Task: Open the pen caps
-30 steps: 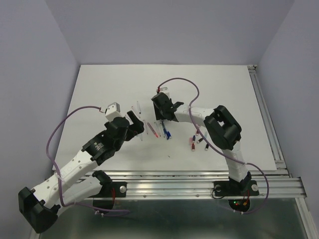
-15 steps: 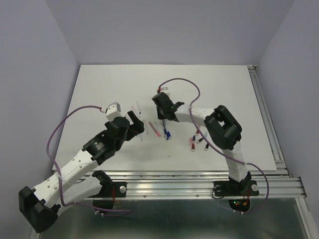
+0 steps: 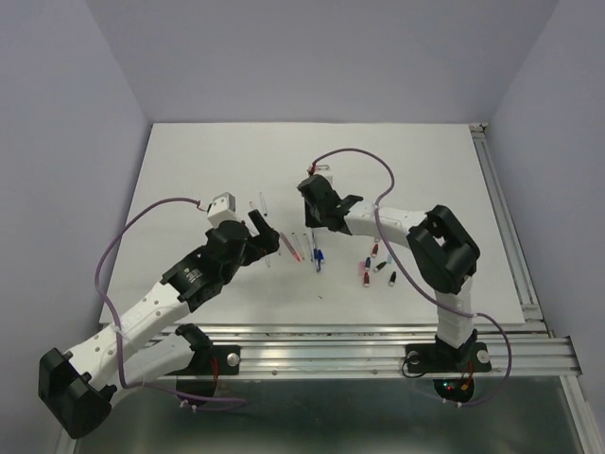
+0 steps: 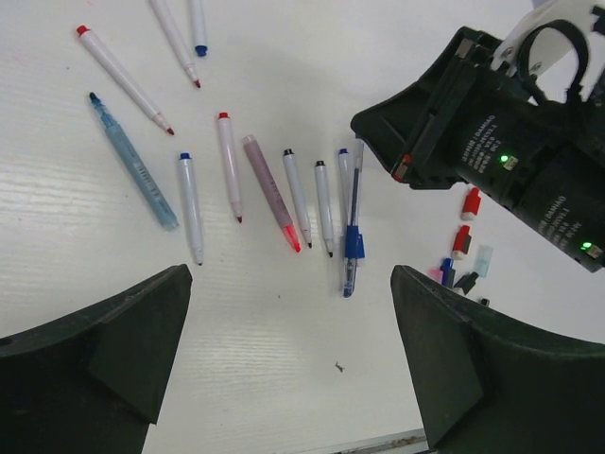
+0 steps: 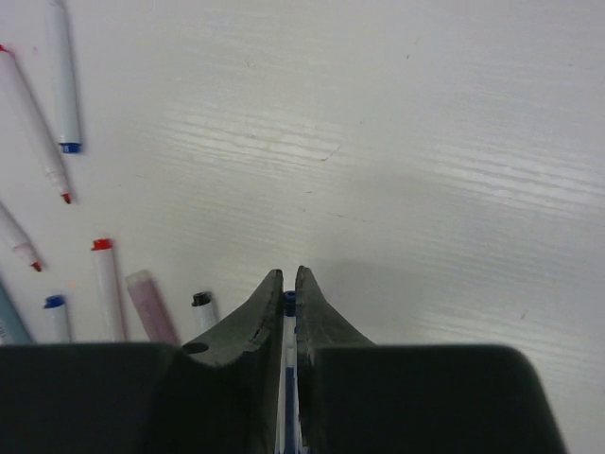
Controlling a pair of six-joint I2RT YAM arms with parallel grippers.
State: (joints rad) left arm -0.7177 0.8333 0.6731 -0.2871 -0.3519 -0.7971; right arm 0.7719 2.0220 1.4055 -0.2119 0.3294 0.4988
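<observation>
Several thin pens point(image 3: 293, 244) lie side by side at the table's middle; they also show in the left wrist view point(image 4: 274, 184). My right gripper point(image 3: 316, 225) is low over the row's right end. In the right wrist view its jaws point(image 5: 289, 276) are shut on the blue-ended pen point(image 5: 289, 303), which is being lifted off the table. Loose pen caps point(image 3: 371, 268) in red, blue and black lie to the right; a red one point(image 4: 470, 202) and others show in the left wrist view. My left gripper point(image 3: 267, 240) is open and empty, above the table at the pens' left.
More pens lie apart at the back left of the row point(image 4: 123, 80). A pen with a blue cap point(image 4: 353, 244) lies at the row's right end. The right arm's black wrist point(image 4: 492, 142) hangs over the pens' far right. The table's front rail point(image 3: 378, 333) is near.
My right gripper has shifted a little right and back, and its elbow swung right. My left gripper has moved slightly right and forward, still open.
</observation>
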